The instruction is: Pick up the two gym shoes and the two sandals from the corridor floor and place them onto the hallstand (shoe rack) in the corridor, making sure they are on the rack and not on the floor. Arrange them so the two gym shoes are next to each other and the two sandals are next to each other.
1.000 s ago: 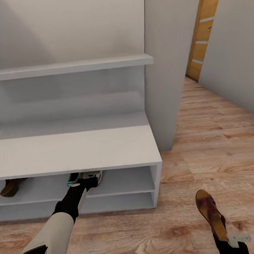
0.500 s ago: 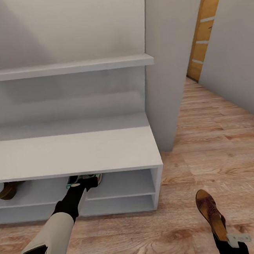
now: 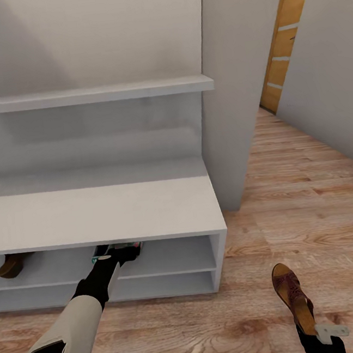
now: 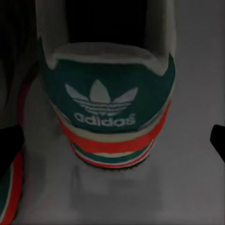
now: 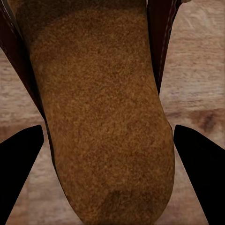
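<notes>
The white hallstand (image 3: pixel 104 212) stands ahead. My left arm reaches under its bench top to the upper open shelf. There my left gripper (image 3: pixel 118 254) (image 4: pixel 112 140) is open, its fingers (image 4: pixel 10 143) apart on either side of a gym shoe (image 3: pixel 133 246) (image 4: pixel 108 110) that rests on the shelf, green-and-red heel toward me. The edge of a second gym shoe (image 4: pixel 10 192) lies beside it. One brown sandal (image 3: pixel 10 265) sits farther left on the same shelf. My right gripper (image 3: pixel 322 337) (image 5: pixel 108 140) is shut on the heel end of the other sandal (image 3: pixel 291 292) (image 5: pixel 98 117) over the corridor floor (image 3: pixel 302 222).
A grey wall block (image 3: pixel 231 82) rises just right of the hallstand. A wooden door (image 3: pixel 284 38) stands at the far end of the corridor on the right. The lower shelf (image 3: pixel 166 282) and a floating shelf (image 3: pixel 90 94) belong to the hallstand.
The view has shifted slightly, so the bench top hides more of the gym shoe and the shelved sandal. Both arms keep their poses; the right still holds its sandal.
</notes>
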Available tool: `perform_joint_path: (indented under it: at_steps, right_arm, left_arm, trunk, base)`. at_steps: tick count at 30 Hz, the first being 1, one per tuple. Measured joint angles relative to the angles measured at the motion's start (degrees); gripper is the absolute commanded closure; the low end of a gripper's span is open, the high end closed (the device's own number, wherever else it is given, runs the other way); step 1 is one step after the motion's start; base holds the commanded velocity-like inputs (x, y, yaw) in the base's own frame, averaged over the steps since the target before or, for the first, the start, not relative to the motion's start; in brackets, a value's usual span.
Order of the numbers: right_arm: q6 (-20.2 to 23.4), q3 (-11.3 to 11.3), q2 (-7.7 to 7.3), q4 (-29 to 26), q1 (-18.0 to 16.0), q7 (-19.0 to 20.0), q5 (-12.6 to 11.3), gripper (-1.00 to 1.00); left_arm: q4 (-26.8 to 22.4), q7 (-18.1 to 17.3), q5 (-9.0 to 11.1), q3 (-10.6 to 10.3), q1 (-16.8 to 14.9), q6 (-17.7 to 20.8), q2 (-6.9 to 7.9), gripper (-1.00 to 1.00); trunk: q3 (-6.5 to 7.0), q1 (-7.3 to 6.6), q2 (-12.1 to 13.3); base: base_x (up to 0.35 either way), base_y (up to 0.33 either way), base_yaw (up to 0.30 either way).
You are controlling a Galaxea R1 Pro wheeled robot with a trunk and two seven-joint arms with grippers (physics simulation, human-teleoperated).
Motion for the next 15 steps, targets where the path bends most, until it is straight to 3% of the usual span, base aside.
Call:
perform_joint_path:
  at_steps: [5,15]
  right_arm:
    - [0.0,0.0,0.00,0.0,0.0,0.0,0.0,1.00]
    - [0.0,0.0,0.00,0.0,0.0,0.0,0.0,1.00]
  left_arm:
    - [0.0,0.0,0.0,0.0,0.0,0.0,0.01,-1.00]
    - [0.0,0.0,0.0,0.0,0.0,0.0,-0.05,-1.00]
  trunk:
    - [0.00,0.02,0.0]
    - [0.00,0.04,0.0]
  base:
    - [-0.166,0.000,0.000]
    - [-0.319,0.000,0.000]
